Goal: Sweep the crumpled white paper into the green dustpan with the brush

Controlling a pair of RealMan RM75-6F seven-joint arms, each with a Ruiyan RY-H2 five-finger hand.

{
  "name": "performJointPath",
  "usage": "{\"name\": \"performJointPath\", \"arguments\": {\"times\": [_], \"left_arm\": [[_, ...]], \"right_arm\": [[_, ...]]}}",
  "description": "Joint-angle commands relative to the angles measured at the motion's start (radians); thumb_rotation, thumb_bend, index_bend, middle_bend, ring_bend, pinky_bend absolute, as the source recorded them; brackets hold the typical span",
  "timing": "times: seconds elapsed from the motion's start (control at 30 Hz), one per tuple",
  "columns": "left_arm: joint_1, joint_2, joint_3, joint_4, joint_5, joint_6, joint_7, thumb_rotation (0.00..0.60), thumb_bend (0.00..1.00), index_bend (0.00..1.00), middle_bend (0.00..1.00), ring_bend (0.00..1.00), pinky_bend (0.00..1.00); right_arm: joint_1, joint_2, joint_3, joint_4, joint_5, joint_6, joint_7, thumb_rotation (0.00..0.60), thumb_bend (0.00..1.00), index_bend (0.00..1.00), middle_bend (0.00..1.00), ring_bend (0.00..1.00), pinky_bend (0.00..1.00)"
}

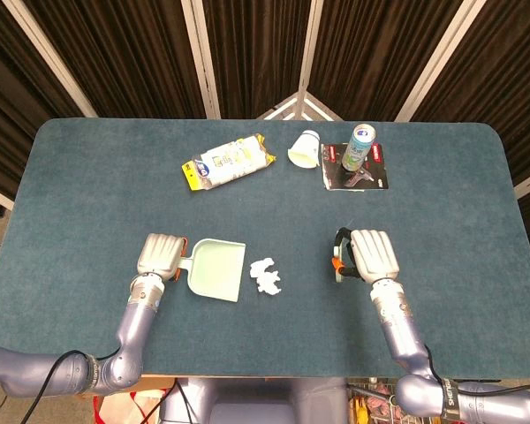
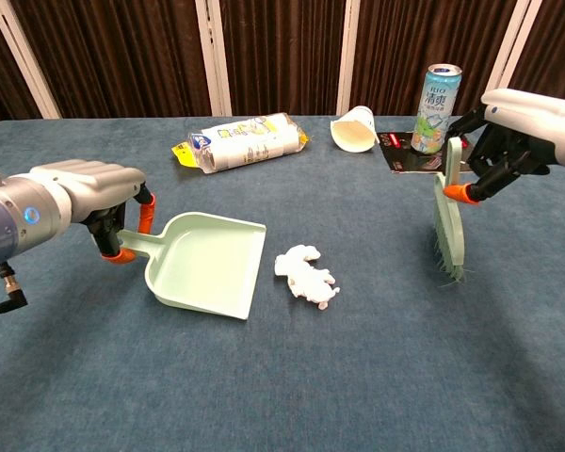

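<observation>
Nearest me, my left hand [image 2: 89, 193] grips the handle of the green dustpan [image 2: 207, 262], fingers closed around it from above; in the head view that hand [image 1: 162, 255] covers only part of the handle. The pan's open lip faces toward my right hand, its front edge on the cloth.

Just past that lip, apart from it, lies the crumpled white paper [image 2: 306, 274], seen from above at [image 1: 265, 275]. It sits between my two hands, closer to the pan than to the brush, with a narrow strip of bare cloth between paper and pan edge.

My right hand [image 2: 513, 132] holds the green brush [image 2: 448, 212] by its handle, upright, bristles down, their tips at or just above the cloth; I cannot tell whether they touch. From above, the right hand [image 1: 371, 254] hides most of the brush. Open cloth runs from the bristles across to the paper, nothing lying in that lane.

Beyond both hands, well apart from them: a flattened white-and-yellow packet [image 1: 228, 162] ahead of my left hand; a white paper cup [image 1: 305, 148] on its side, mouth toward me in the chest view; a tall drink can [image 1: 359, 146] standing on a dark booklet [image 1: 354, 166] ahead of my right hand.

Surface: blue-green cloth tabletop [image 1: 97, 185] with rounded far corners. Dark pleated curtains [image 2: 282, 56] with pale uprights stand behind.
</observation>
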Motion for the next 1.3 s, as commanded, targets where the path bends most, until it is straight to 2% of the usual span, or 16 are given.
{"name": "performJointPath", "arguments": {"times": [0.03, 0.17, 0.27, 0.37, 0.43, 0.5, 0.97, 1.3], "left_arm": [[-0.008, 0.0, -0.006, -0.009, -0.013, 0.007, 0.008, 0.6, 0.54, 0.66, 1.0, 1.0, 1.0], [-0.02, -0.006, -0.014, -0.016, -0.03, 0.011, 0.013, 0.6, 0.54, 0.66, 1.0, 1.0, 1.0], [-0.028, -0.012, -0.02, -0.02, -0.04, 0.013, 0.012, 0.6, 0.54, 0.66, 1.0, 1.0, 1.0], [-0.036, -0.019, -0.022, -0.02, -0.047, 0.015, 0.015, 0.6, 0.54, 0.66, 1.0, 1.0, 1.0], [-0.04, -0.023, -0.024, -0.02, -0.051, 0.015, 0.014, 0.6, 0.54, 0.66, 1.0, 1.0, 1.0], [-0.043, -0.026, -0.022, -0.021, -0.054, 0.015, 0.015, 0.6, 0.54, 0.66, 1.0, 1.0, 1.0], [-0.066, -0.062, -0.019, 0.011, -0.063, 0.002, -0.001, 0.6, 0.54, 0.65, 1.0, 1.0, 1.0], [-0.101, -0.117, -0.038, 0.053, -0.084, 0.003, 0.011, 0.6, 0.54, 0.65, 1.0, 1.0, 1.0]], "right_arm": [[0.003, -0.009, -0.004, -0.011, -0.002, 0.006, -0.007, 0.6, 0.56, 0.83, 0.88, 0.91, 0.9], [0.009, -0.028, -0.006, -0.031, 0.003, 0.019, -0.026, 0.6, 0.57, 0.83, 0.88, 0.91, 0.9], [0.017, -0.04, -0.005, -0.051, 0.011, 0.026, -0.042, 0.6, 0.64, 0.83, 0.88, 0.91, 0.9], [0.029, -0.054, -0.001, -0.062, 0.02, 0.032, -0.063, 0.6, 0.8, 0.83, 0.88, 0.91, 0.9], [0.037, -0.065, 0.004, -0.064, 0.025, 0.038, -0.077, 0.6, 0.94, 0.83, 0.88, 0.9, 0.9], [0.045, -0.075, 0.008, -0.062, 0.031, 0.046, -0.093, 0.6, 1.0, 0.83, 0.88, 0.89, 0.9], [0.08, -0.126, 0.022, -0.064, 0.104, 0.046, -0.127, 0.6, 1.0, 0.83, 0.88, 0.89, 0.92], [0.133, -0.195, 0.078, -0.127, 0.172, 0.064, -0.147, 0.6, 1.0, 0.84, 0.88, 0.89, 0.93]]}}
